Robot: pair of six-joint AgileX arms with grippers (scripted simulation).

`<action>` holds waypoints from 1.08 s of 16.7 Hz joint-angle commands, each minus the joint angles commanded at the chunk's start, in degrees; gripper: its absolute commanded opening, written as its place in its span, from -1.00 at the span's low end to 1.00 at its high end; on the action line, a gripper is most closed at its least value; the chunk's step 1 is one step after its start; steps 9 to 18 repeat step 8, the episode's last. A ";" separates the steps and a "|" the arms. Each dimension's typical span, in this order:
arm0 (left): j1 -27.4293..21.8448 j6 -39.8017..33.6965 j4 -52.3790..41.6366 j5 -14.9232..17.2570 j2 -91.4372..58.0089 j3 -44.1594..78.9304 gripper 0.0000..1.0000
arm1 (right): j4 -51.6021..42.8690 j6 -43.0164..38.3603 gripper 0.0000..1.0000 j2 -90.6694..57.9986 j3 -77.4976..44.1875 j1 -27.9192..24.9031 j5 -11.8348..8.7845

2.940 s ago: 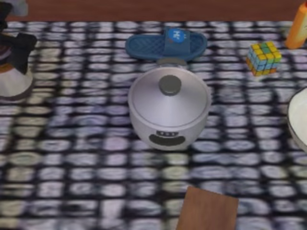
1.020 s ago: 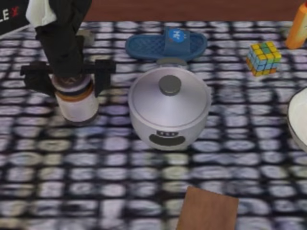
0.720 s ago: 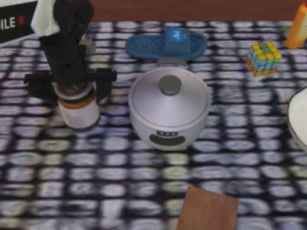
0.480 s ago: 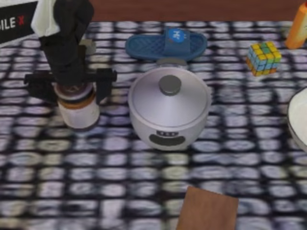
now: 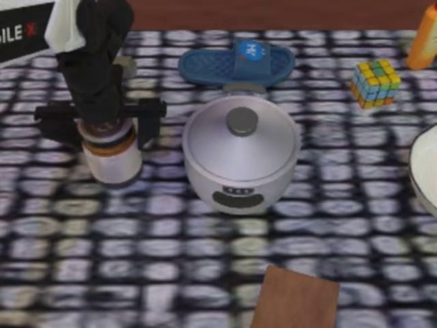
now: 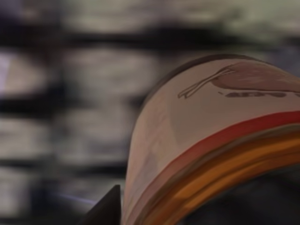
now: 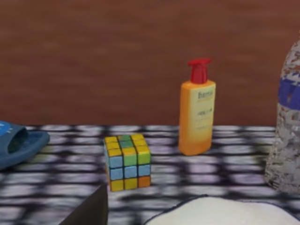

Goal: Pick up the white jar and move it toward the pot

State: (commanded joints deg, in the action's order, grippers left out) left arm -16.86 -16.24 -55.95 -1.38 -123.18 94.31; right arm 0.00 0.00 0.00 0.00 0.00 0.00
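The left end effector comes down from above over the white jar, at about 9 o'clock from the pot on the patterned worktop. Its two dark fingers are closed on either side of the jar's lid, holding it, so the end effector is clamped rather than released. The jar stands upright on the worktop, near the pot but not touching it. In the left wrist view the jar's white wall with its red and orange band fills the near field.

The pot sits in the middle of the worktop with its domed lid on and the dark oval panel facing 6 o'clock. A blue slipper lies just at 12 o'clock of it. A colourful cube rests at 2 o'clock, with an orange bottle beyond it. A white bowl is at 3 o'clock, a brown board at 6 o'clock.

The right arm's end effector is out of the top view.
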 joint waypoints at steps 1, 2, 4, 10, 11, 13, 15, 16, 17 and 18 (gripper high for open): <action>0.00 0.00 0.00 0.00 0.00 0.00 0.81 | 0.00 0.00 1.00 0.00 0.00 0.00 0.00; 0.00 0.00 0.00 0.00 0.00 0.00 0.96 | 0.00 0.00 1.00 0.00 0.00 0.00 0.00; 0.00 0.00 0.00 0.00 0.00 0.00 1.00 | 0.00 0.00 1.00 0.00 0.00 0.00 0.00; 0.00 0.00 0.00 0.00 0.00 0.00 1.00 | 0.00 0.00 1.00 0.00 0.00 0.00 0.00; 0.00 0.00 0.00 0.00 0.00 0.00 1.00 | 0.00 0.00 1.00 0.00 0.00 0.00 0.00; 0.00 0.00 0.00 0.00 0.00 0.00 1.00 | 0.00 0.00 1.00 0.00 0.00 0.00 0.00; 0.00 0.00 0.00 0.00 0.00 0.00 1.00 | 0.00 0.00 1.00 0.00 0.00 0.00 0.00; 0.00 0.00 0.00 0.00 0.00 0.00 1.00 | 0.00 0.00 1.00 0.00 0.00 0.00 0.00; 0.00 0.00 0.00 0.00 0.00 0.00 1.00 | 0.00 0.00 1.00 0.00 0.00 0.00 0.00; 0.00 0.00 0.00 0.00 0.00 0.00 1.00 | 0.00 0.00 1.00 0.00 0.00 0.00 0.00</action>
